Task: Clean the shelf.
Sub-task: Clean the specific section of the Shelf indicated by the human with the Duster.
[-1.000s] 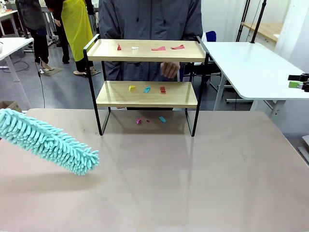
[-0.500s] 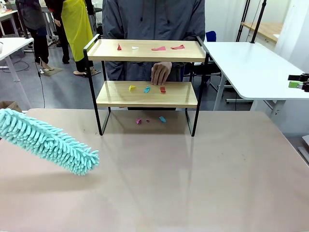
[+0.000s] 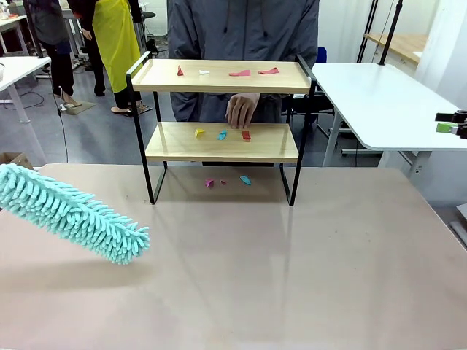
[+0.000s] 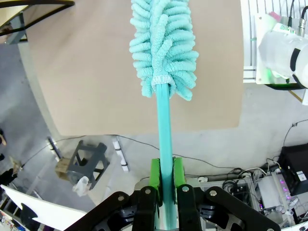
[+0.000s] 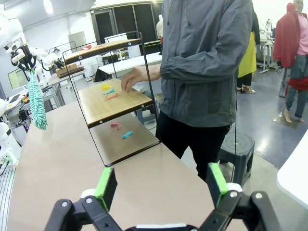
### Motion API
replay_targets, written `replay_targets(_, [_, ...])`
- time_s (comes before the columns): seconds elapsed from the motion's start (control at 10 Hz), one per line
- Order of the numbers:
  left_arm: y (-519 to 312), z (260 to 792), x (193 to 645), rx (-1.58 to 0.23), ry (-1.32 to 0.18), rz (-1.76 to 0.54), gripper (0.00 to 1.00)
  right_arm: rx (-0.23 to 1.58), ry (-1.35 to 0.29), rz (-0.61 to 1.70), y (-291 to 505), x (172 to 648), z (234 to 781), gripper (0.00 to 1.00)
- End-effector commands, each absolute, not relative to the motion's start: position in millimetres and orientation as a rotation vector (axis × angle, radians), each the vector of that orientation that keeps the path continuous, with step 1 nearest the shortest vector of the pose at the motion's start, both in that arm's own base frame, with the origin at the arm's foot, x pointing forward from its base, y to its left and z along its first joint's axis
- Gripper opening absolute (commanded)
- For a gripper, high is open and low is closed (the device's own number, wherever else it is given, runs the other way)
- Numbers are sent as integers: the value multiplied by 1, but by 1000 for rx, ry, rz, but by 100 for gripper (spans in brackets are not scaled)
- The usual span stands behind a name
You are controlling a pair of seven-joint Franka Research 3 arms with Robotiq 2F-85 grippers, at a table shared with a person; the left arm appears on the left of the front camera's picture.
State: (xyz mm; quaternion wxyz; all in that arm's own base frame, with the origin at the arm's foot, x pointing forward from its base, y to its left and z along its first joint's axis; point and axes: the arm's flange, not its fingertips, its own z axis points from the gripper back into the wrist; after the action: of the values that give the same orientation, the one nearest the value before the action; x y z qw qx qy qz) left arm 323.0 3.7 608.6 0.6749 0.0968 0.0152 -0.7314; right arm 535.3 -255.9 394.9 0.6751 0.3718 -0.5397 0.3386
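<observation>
The shelf (image 3: 164,82) stands at the far middle of the tan table, with coloured paper scraps on both boards and on the table beneath it. In the right wrist view the shelf (image 5: 96,111) is seen from its side. A person's hand (image 3: 241,109) reaches down from behind onto the lower board, by a red scrap (image 3: 246,135). My left gripper (image 4: 164,168) is shut on the handle of a teal fluffy duster (image 4: 163,43). The duster (image 3: 73,213) hangs low over the table's left side, well short of the shelf. My right gripper (image 5: 161,185) is open and holds nothing, off the right edge (image 3: 454,122).
A white table (image 3: 379,102) stands to the right behind the tan table (image 3: 292,255). The person stands close behind the shelf. Other people stand far back on the left. Below the left wrist lie floor, cables and a cardboard box.
The person's hand came from behind the shelf down onto the lower board beside the red scrap. The duster and both grippers have stayed still.
</observation>
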Motion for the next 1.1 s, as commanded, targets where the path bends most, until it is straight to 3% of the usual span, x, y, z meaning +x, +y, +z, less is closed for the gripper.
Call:
replay_targets(0.0, [6,612,321,229,43,-1656,13,835,-1211,763,-254,536,397,100])
replay_targets(0.4, [4,609,323,218,34,-1645,13,835,-1211,763,-254,536,397,100])
replay_targets(0.7, [-20,624,301,-2,-201,-1535,13,835,-1211,763,-254,536,397,100])
replay_targets(1.0, [-72,638,283,-137,-269,-1363,13,835,-1211,763,-254,536,397,100])
